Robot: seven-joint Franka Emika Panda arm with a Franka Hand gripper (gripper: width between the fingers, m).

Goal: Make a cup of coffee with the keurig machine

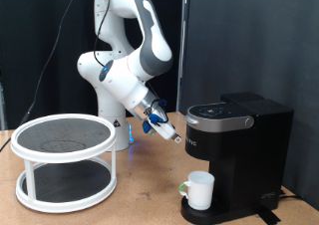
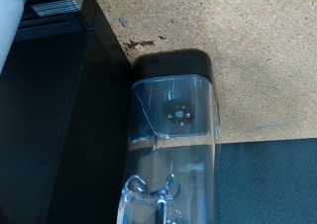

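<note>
1. Already on the machine's round drip tray [image 1: 204, 215], the cup [image 1: 202, 189] stands upright under the brew head, handle toward the exterior view's left; it sits low in that view, right of centre (whether anything's in it can't be told).
2. Keurig machine [image 1: 239, 145]: black box at the exterior view's right, on the table [image 1: 140, 200]; its lid [image 1: 221, 112] looks down, so by my read no pod loading is under way at this instant.
3. Gripper [image 1: 162, 125]: hangs in the air just beside the machine's upper front corner, on the exterior view's left of it, tilted down toward the machine's side, below the lid; apart from the machine, not touching as far as I can see.
4. Jaws: too small and blurred in the exterior view and not clearly shown in the wrist view; can't tell if they're spread, though they're not pinching anything.
5. Wrist view: black body of the machine [image 2: 69, 115] next to a clear plastic part [image 2: 176, 125] with a dark end, cork-coloured table [image 2: 248, 46] behind; what that clear part is, I can't say.
6. Step in hand, as a judgement: cup placed, arm near the machine's top; work there calls for fine alignment w/ the lid or buttons and a gentle touch, since a sideways shove could shift the machine and cup.
7. Farther out: a white two-tier rack [image 1: 65, 160] at the exterior view's left, well apart from the action.
</note>
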